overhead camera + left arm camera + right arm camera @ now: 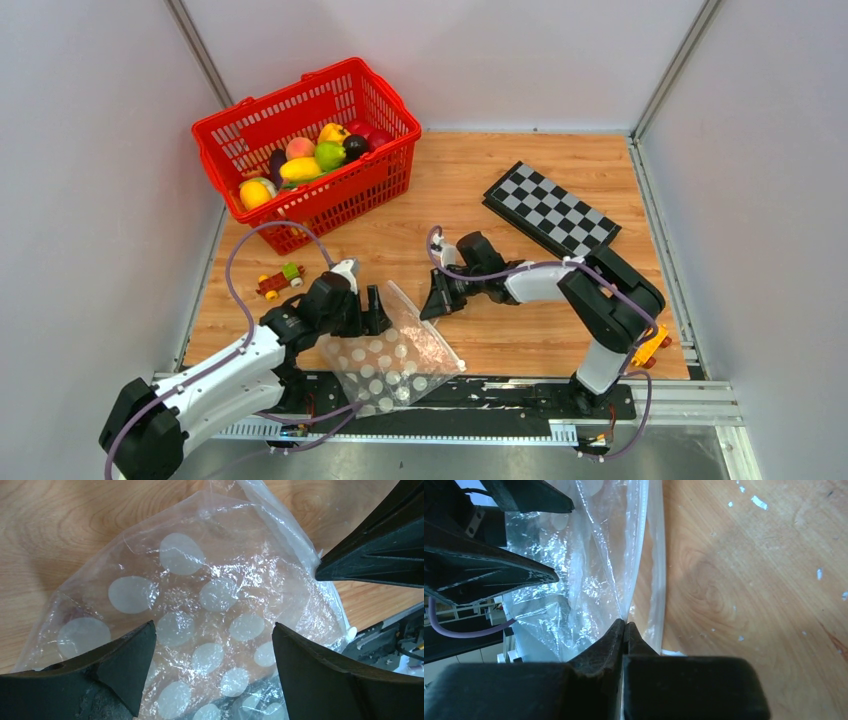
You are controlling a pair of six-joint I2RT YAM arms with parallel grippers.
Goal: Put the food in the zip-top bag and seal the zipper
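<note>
— Which step is judged to be in hand?
— Opening of the bag (392,362), it seems. Its edge is pinched by the right gripper (625,624), jaws pressed together. The left gripper (378,312) is held over the bag, jaws wide apart.
— What is needed next?
— The mouth must be spread. The food (300,166) is kept in the basket (352,196), far behind the bag; toy blocks (280,281) are seen between.

One bag (392,362), one basket (345,195), one checkerboard (550,208)

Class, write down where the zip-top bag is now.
Top view: the zip-top bag lies at the table's near edge, left of centre, under the open left tool, one edge pinched by the right tool.
</note>
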